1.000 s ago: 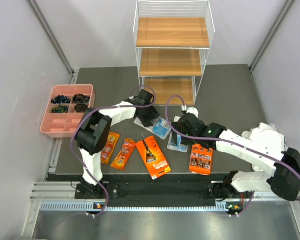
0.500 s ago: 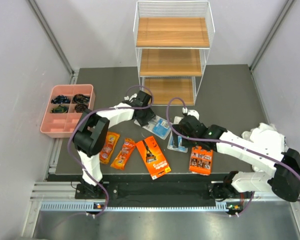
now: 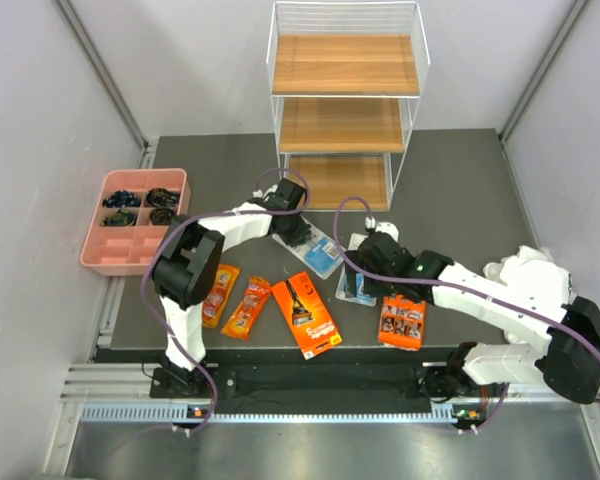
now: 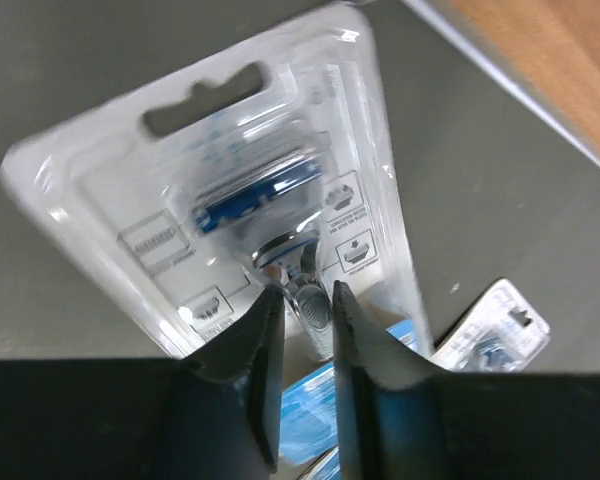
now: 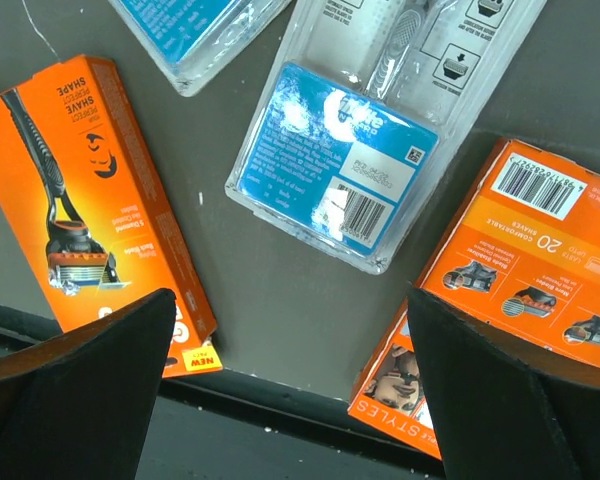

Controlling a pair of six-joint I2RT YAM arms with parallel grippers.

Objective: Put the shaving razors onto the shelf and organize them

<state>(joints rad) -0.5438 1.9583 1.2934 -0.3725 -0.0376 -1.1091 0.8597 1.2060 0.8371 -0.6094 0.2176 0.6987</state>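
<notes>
**Now both arms are over the blister cards at mid-table**

Meanwhile the left gripper (image 4: 302,300) is down on the left blister card (image 4: 230,180), which lies flat on the dark table (image 3: 460,180) just in front of the shelf (image 3: 345,65). Its fingers (image 4: 265,350) are drawn close together, with only a narrow gap, and they pinch the raised clear bubble over the razor's handle. The card's hang slot points away from the wrist.

The right gripper (image 5: 290,300) hangs above the second blister card (image 5: 335,170) with its fingers (image 5: 90,370) spread wide and nothing between them. That card lies blue back panel and barcode up, near the middle of the table and just right of the first.

Along the near edge lie the other packs: two small orange pouches (image 3: 220,294) (image 3: 248,307) towards the left, the long orange-black box (image 3: 306,314) beside them, and the orange card (image 3: 402,319) further right, just beside the second blister card.

All three wooden boards of the shelf, at the far edge, carry no packs. A pink compartment tray (image 3: 145,172) sits off the table's left edge.
</notes>
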